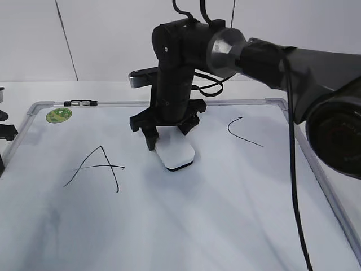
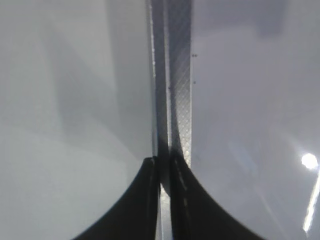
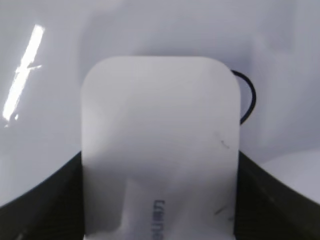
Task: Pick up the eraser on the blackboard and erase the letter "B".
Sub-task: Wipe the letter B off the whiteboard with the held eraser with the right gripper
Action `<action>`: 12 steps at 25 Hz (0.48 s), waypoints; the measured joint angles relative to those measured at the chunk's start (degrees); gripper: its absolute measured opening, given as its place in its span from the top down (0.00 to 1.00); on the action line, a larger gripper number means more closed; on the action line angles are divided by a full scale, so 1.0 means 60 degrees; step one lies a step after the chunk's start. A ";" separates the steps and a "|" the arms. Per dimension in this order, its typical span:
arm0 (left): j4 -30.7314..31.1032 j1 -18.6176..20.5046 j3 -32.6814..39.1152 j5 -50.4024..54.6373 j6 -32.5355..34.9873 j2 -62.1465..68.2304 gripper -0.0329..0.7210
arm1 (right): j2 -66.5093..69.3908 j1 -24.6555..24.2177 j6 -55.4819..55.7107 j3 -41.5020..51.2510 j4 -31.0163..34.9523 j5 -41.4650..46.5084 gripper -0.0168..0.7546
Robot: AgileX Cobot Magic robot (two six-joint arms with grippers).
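The white eraser (image 1: 176, 153) lies flat on the blackboard (image 1: 197, 220), between the letters "A" and "C". My right gripper (image 1: 169, 138) reaches down from the right and is open around the eraser. In the right wrist view the eraser (image 3: 160, 130) fills the frame between the right gripper's jaws (image 3: 160, 200). A curved black stroke of the letter "B" (image 3: 248, 97) shows past its right edge; the rest of the letter is hidden. My left gripper (image 2: 164, 165) is shut and empty above the board's grey frame (image 2: 177, 75).
The black "A" (image 1: 96, 166) is left of the eraser and the curved "C" (image 1: 241, 131) is to its right. A round green sticker (image 1: 58, 115) and a small black piece (image 1: 80, 103) sit at the board's top left. The right arm's cable (image 1: 296, 186) hangs over the board's right side.
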 joint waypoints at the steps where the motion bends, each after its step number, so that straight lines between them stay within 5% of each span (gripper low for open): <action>1: -0.0020 0.0000 0.0000 0.0021 0.0000 0.0000 0.92 | -0.0039 -0.0017 0.0019 0.0018 0.0000 -0.0017 0.21; 12: -0.0154 0.0000 0.0000 0.0140 0.0000 0.0000 0.92 | -0.0198 -0.0032 0.0019 0.0169 0.0000 0.0000 0.21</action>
